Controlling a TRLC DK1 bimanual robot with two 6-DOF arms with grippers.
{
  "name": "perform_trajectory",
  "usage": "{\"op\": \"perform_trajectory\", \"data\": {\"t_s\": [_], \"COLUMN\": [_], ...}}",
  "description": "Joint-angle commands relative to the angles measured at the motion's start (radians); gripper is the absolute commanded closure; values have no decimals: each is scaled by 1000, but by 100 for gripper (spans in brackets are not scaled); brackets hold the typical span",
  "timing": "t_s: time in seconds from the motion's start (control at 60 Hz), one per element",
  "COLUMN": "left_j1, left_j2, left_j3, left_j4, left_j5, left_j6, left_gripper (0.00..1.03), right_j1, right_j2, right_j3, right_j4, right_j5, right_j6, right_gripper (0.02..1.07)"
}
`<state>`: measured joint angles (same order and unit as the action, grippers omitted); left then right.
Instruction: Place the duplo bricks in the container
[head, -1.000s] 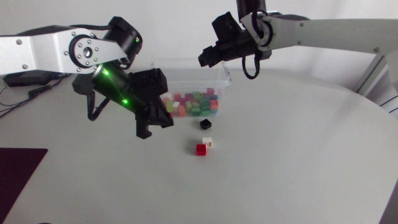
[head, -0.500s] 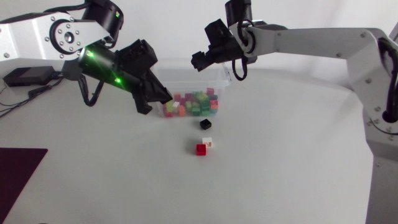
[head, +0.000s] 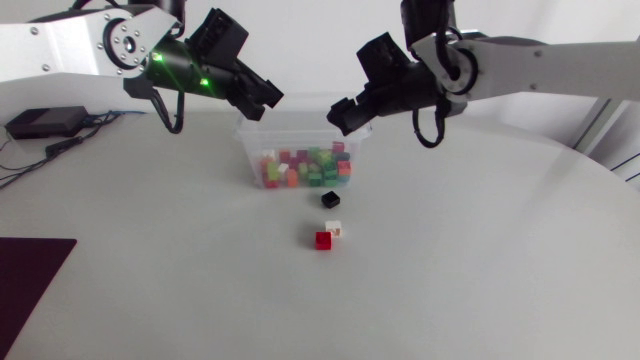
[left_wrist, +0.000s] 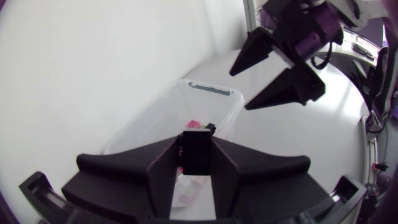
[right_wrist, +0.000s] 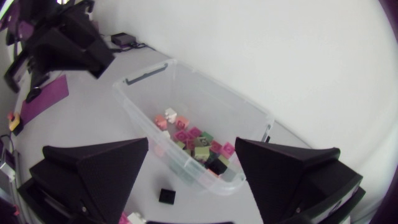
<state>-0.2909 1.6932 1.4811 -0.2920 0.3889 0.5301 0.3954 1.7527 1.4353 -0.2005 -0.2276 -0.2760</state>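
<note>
While many bricks (head: 305, 165) already lie in the container (head: 352, 125), work remains: the left pincer (left_wrist: 194, 144) is clenched on a dark brick (left_wrist: 196, 160), with the container just ahead and beneath it. The right pincer (right_wrist: 191, 146) hangs spread and empty above the container. Three bricks sit on the tabletop (head: 450, 260) in front of the container — loose black brick (head: 330, 199), white brick (head: 334, 229), red brick (head: 323, 240).

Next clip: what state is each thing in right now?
Left pincer: shut on held black brick.
Right pincer: open, empty.
Container: upright, lidless, partly filled with coloured bricks.
Loose black brick: on table, outside container.
White brick: on table, outside container.
Red brick: on table, outside container.
</note>
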Motion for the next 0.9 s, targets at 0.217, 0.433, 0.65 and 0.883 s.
{"op": "perform_trajectory", "data": {"t_s": [0.217, 0.433, 0.65, 0.883], "left_j1": [2, -5, -17, -39], "left_j2": [169, 255, 359, 425], "left_j3": [127, 176, 268, 312], "left_j4": [120, 202, 220, 263], "left_j5": [10, -13, -61, -176], "left_j6": [-122, -176, -205, -228], "left_gripper": [87, 86, 85, 23], "right_j1": [2, 10, 42, 43], "right_j2": [-114, -94, -44, 67], "right_j3": [-260, -345, -335, -273], "right_j4": [-25, -51, -94, -143], "right_j5": [2, 11, 59, 20], "right_j6": [-57, -101, -129, -305], "right_gripper": [6, 7, 7, 7]}}
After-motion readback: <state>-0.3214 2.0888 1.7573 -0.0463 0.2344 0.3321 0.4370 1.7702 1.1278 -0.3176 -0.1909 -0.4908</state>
